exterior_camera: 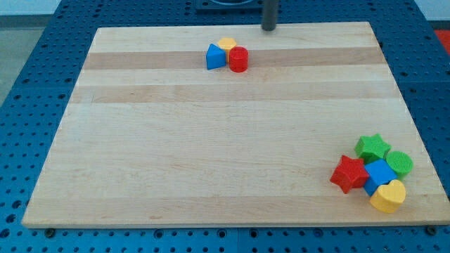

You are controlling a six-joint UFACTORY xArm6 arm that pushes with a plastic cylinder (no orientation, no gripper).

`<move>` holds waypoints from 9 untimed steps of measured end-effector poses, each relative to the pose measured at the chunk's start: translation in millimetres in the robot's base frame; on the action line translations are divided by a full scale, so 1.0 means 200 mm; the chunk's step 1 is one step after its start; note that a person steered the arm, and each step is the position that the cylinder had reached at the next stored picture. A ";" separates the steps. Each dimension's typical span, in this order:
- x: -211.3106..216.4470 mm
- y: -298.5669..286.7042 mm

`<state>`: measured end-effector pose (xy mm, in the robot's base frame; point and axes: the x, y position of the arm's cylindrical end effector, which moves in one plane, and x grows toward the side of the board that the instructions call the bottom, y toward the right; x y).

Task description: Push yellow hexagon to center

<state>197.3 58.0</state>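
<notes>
Sitting up at the view's top edge of the wooden board (232, 176), my tip (269, 29) is just a bare dark rod w/ nothing gripped, touching no block. Down and to the view's left of it, near but apart, is the yellow hexagon (226, 44). Only its lower sides are hidden behind its neighbours, but can't tell which way it points or any long axis tbh. It's wedged in a tight cluster: blue block (214, 57), kinda wedge-shaped, pressed against its lower left, red cylinder (238, 60) against its lower right. Both sit btw the hexagon and the board's middle. Well apart, at the bottom right corner: green star (372, 147), green cylinder (399, 163), red star (349, 174), blue cube (380, 173), yellow heart (389, 196), all bunched together.
</notes>
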 end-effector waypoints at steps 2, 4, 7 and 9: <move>0.05 -0.37; 0.14 -0.48; 0.56 -0.32; 0.99 -0.24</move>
